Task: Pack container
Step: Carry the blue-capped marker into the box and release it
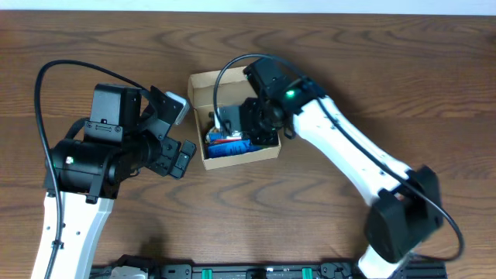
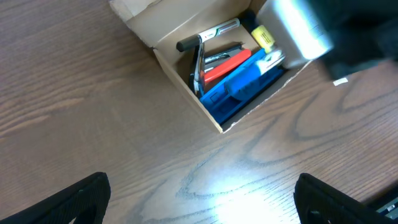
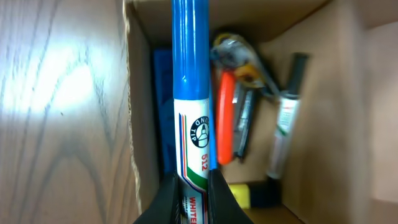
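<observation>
- The right gripper (image 3: 191, 198) is clamped on the lower barrel of a blue whiteboard marker (image 3: 189, 93), held lengthwise above the open container (image 3: 132, 118).
- The blue whiteboard marker is judged light, rigid and glossy. It may slip or swivel in so narrow a pinch.
- The container is a tan cardboard box with its lid flap folded back. It stands mid-table on the wooden table (image 1: 387, 62), between the two arms.
- Contents noted: a red-handled tool (image 3: 225, 118), a black-capped marker (image 3: 285, 118), a yellow highlighter (image 3: 239, 196) and a blue item (image 2: 239, 87). Little free space shows.
- Container handling, as judged: light, thin-walled, yielding under pressure, and it slides readily. It is best steadied at a wall or corner, not the flap.
- The left gripper (image 1: 180, 133) is spread wide and empty, just beside the container.
</observation>
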